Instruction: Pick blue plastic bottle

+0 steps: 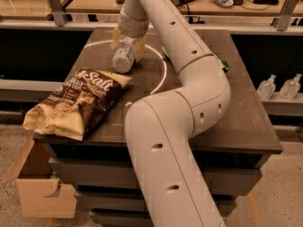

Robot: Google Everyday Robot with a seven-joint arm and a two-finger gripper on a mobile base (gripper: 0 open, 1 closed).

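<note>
The blue plastic bottle [123,56] lies on its side at the back left of the dark table [246,122], its base toward the camera, inside a white circle marked on the top. My gripper [128,42] hangs at a tilt over the bottle's far end. Its yellowish fingers [140,47] stand open, one on each side of the bottle, close to it or touching it. The bottle rests on the table. The bottle's cap end is hidden under the gripper.
A brown chip bag [78,103] lies at the table's front left corner. A green bag [222,65] peeks out behind my arm [189,70], which crosses the table's middle. Two pump bottles [267,86] stand on a ledge at right. A cardboard box [42,188] sits on the floor at left.
</note>
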